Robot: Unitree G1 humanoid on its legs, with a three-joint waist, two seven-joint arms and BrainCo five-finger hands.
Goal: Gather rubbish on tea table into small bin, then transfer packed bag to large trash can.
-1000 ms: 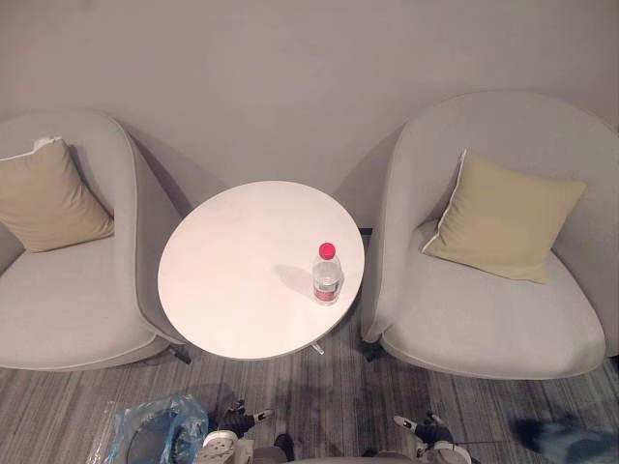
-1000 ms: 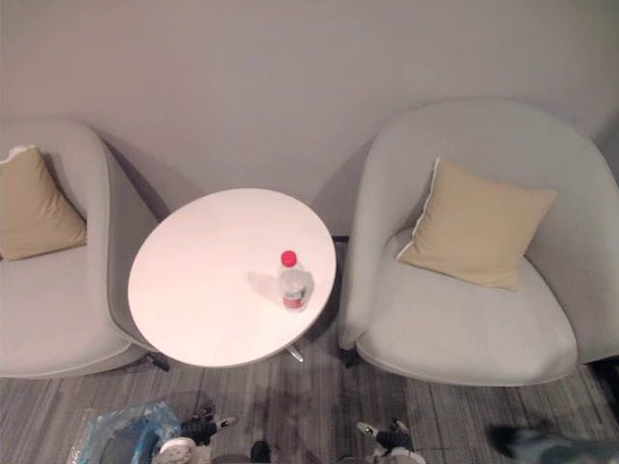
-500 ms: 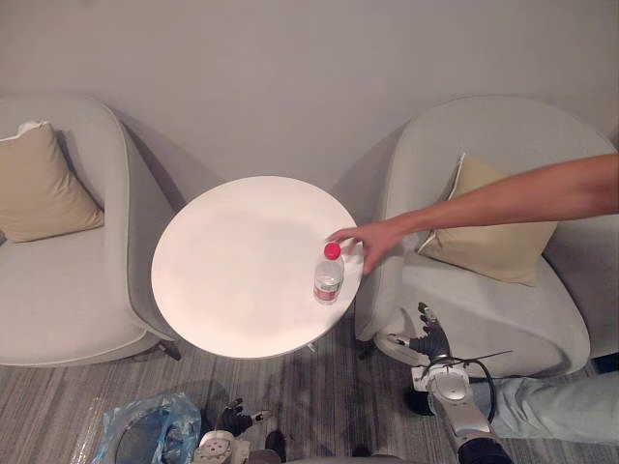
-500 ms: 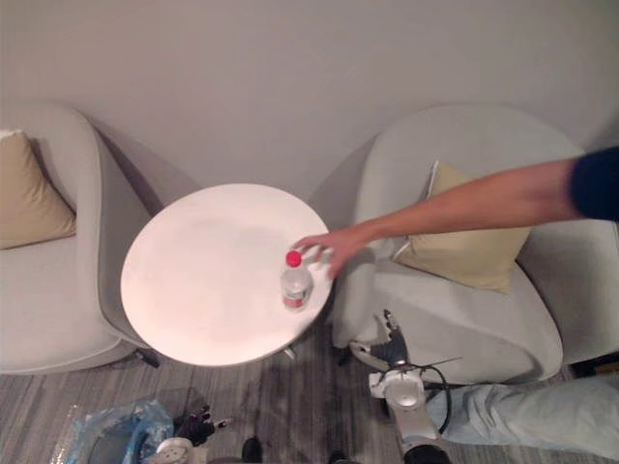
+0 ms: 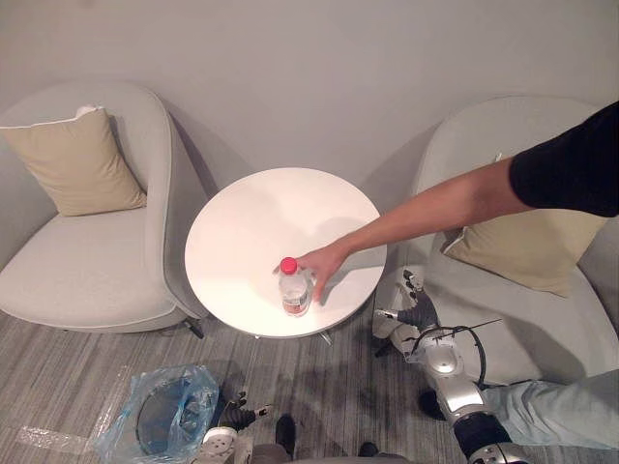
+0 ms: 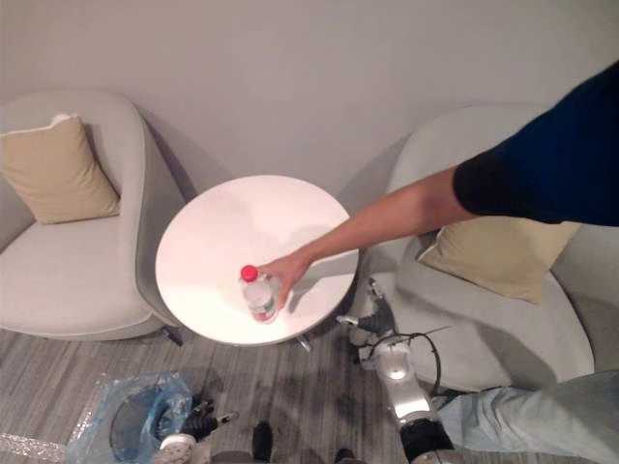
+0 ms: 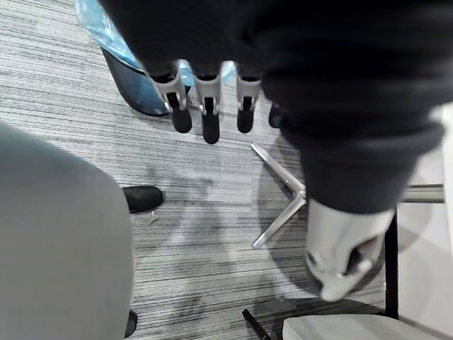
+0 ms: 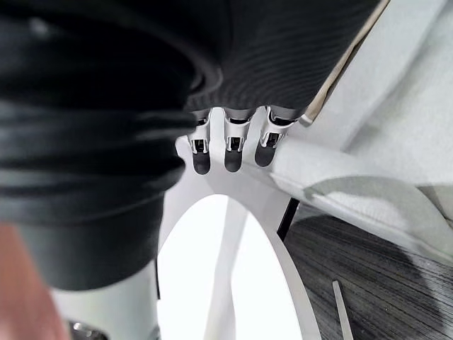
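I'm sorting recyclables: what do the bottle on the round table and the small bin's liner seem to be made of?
The bottle looks like clear thin plastic: its body is see-through, with a red cap. The liner seems to be thin translucent blue plastic film, crinkled and glossy at its folds.

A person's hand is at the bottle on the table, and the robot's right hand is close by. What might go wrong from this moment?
1. The person's hand is on the bottle near the edge of the table, and the right hand is raised, open, beside that edge. Reaching in now may strike the person's hand.
2. The bottle stands upright close to the edge, so a nudge may tip it onto the floor.
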